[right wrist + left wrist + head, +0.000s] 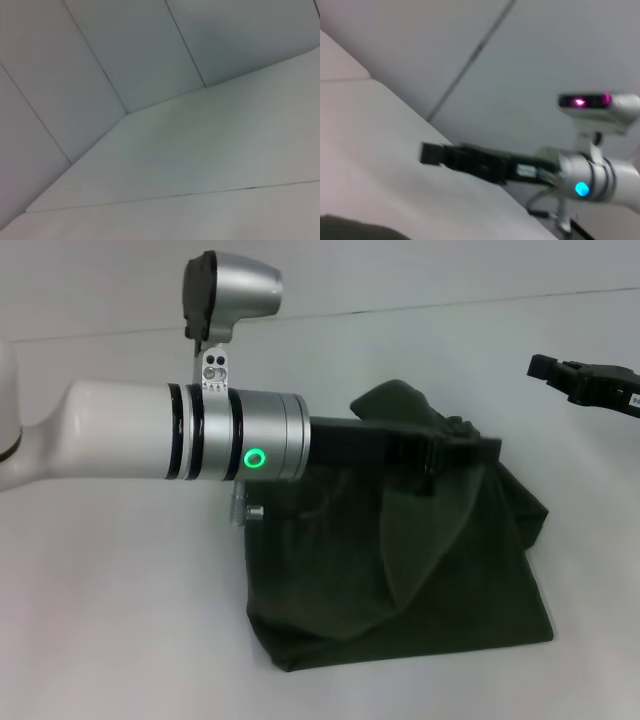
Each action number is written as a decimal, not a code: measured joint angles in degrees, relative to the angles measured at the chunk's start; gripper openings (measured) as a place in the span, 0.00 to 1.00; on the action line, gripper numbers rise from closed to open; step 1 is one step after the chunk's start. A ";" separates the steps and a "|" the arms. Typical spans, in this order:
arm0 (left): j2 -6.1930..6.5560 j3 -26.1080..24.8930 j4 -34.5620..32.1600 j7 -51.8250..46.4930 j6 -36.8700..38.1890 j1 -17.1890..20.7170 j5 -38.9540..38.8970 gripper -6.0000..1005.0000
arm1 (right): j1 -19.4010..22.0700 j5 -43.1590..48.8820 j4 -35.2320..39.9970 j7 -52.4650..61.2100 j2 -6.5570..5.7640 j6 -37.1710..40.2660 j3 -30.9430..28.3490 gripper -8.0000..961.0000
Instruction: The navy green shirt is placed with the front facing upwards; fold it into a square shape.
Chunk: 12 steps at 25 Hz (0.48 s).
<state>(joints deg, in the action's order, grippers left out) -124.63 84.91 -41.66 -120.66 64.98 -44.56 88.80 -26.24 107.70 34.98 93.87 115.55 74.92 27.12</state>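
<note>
A: Where's the navy green shirt (400, 570) rn?

B: Lying bunched mid-worktop (120, 620), part folded. We're carrying one flap across w/ the left pincer (465, 452), which is starting to open on the raised cloth near the top edge.

A: Right pincer (545, 368)?

B: Hanging off to the side, above the worktop, holding nothing; it's clenched.

A: Next?

B: Prob. laying the flap flat, edges matching, then letting go w/o dragging it.
</note>
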 joint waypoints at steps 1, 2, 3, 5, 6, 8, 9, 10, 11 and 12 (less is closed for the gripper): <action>0.00 0.11 0.60 0.03 -1.23 -0.10 -0.61 0.19 | -0.10 0.00 0.00 0.00 0.03 0.20 0.01 0.08; 0.00 0.21 0.90 0.04 -1.77 -0.21 -0.82 0.22 | -0.15 0.00 0.00 0.00 0.06 0.38 0.03 0.08; 0.00 0.27 1.17 0.08 -2.27 -0.32 -0.99 0.25 | -0.19 0.00 0.00 0.00 0.08 0.51 0.05 0.08; 0.00 0.54 1.49 0.17 -2.63 -0.41 -1.29 0.30 | -0.23 0.00 0.00 0.00 0.06 0.77 0.05 0.09; 0.00 0.87 1.55 0.22 -2.80 -0.43 -1.59 0.33 | -0.24 0.00 0.00 0.00 0.02 0.86 0.00 0.09; 0.00 1.54 1.58 0.28 -3.13 -0.46 -2.16 0.39 | -0.24 -0.01 0.00 0.00 -0.07 0.96 -0.25 0.09; 0.00 1.86 1.59 0.39 -3.19 -0.49 -2.48 0.41 | -0.23 -0.08 0.00 0.00 -0.09 0.97 -0.35 0.09; 0.00 2.03 1.59 0.52 -3.17 -0.51 -2.69 0.46 | -0.23 -0.20 0.00 0.00 -0.11 0.98 -0.42 0.09; 0.00 2.15 1.56 0.67 -3.05 -0.54 -2.87 0.50 | -0.23 -0.33 0.00 -0.02 -0.11 1.00 -0.46 0.09; 0.00 2.15 1.56 0.67 -3.05 -0.54 -2.87 0.55 | -0.22 -0.41 0.00 -0.03 -0.12 1.00 -0.47 0.09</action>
<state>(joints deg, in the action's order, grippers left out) -124.63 87.06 -40.10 -119.99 61.94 -45.09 85.93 -26.46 107.29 34.98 93.83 115.43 75.92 26.65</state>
